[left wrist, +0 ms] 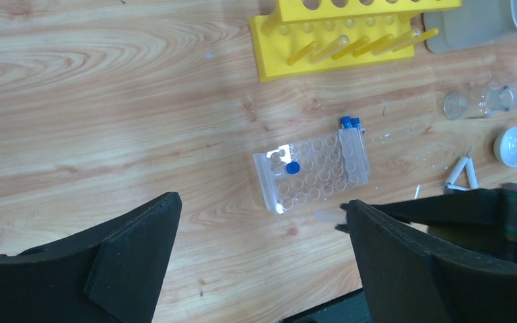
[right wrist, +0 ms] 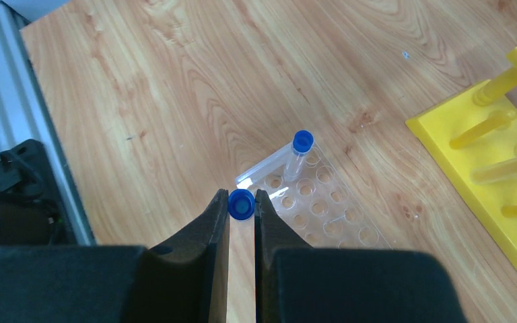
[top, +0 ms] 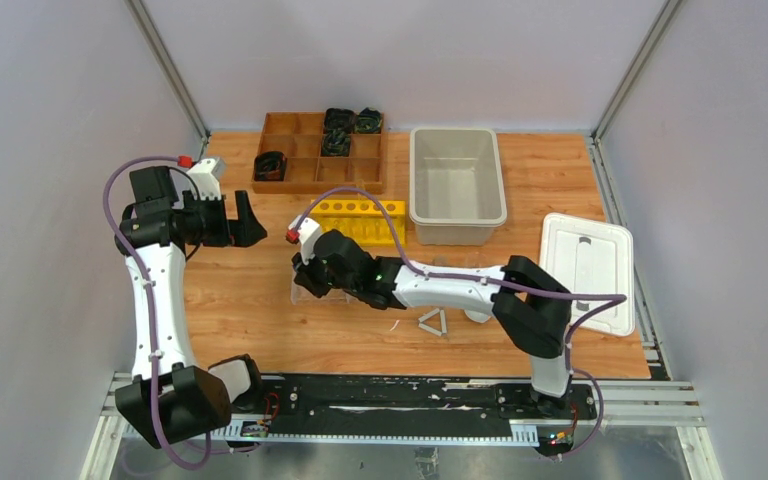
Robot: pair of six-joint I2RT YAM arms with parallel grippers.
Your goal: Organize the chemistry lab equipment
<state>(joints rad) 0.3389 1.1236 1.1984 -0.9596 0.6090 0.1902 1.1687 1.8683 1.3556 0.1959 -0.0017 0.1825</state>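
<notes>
A pale wooden tabletop [top: 250, 330] with wavy grain lies beneath both the left jaws and the right jaws, evenly lit, with only soft shadows. Plain grey-white walls close it in: a back wall [top: 400, 60] well beyond both jaws, a left wall [top: 40, 150] outside the left jaws, and a right wall [top: 730, 150] well apart from the right jaws. Silver metal posts [top: 172, 70] mark the rear corners. Behind the jaws, at the near edge, a black plate [top: 400, 398] sits on metal rails [top: 640, 395].

Of the blue-capped tube [right wrist: 241, 204] only the cap shows in the right wrist view — fingers [right wrist: 213, 232] hide the rest.
</notes>
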